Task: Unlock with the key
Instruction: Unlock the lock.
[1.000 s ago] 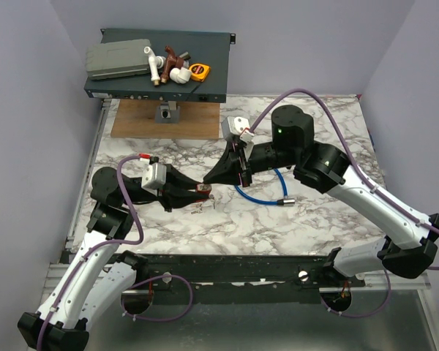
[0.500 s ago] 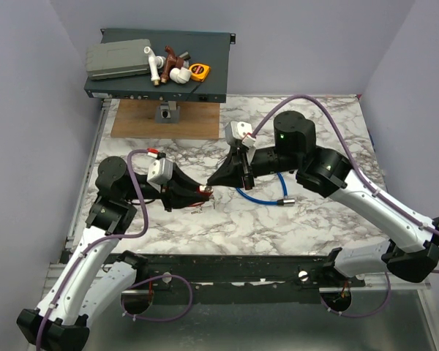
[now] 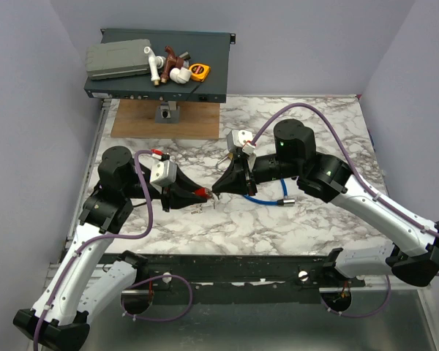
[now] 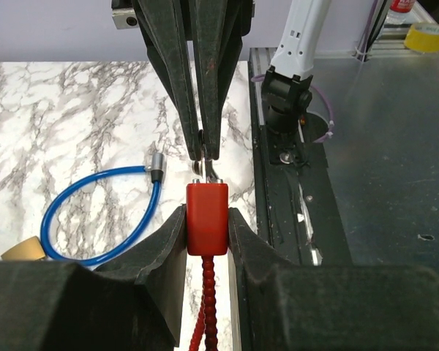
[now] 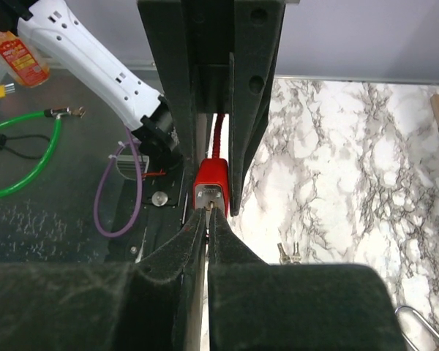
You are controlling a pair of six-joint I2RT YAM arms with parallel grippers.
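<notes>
You hold the red lock with its key (image 4: pixel 207 219) in mid-air: left gripper (image 4: pixel 207 228) clamped on the lock's body, right gripper (image 4: pixel 203 150) at the key's head; the key is already in the lock, so insertion is done and opening the lock remains.

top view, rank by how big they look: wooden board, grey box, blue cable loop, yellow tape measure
1. wooden board
2. grey box
3. blue cable loop, partly under the right arm, so unsure against the box
4. yellow tape measure
</notes>
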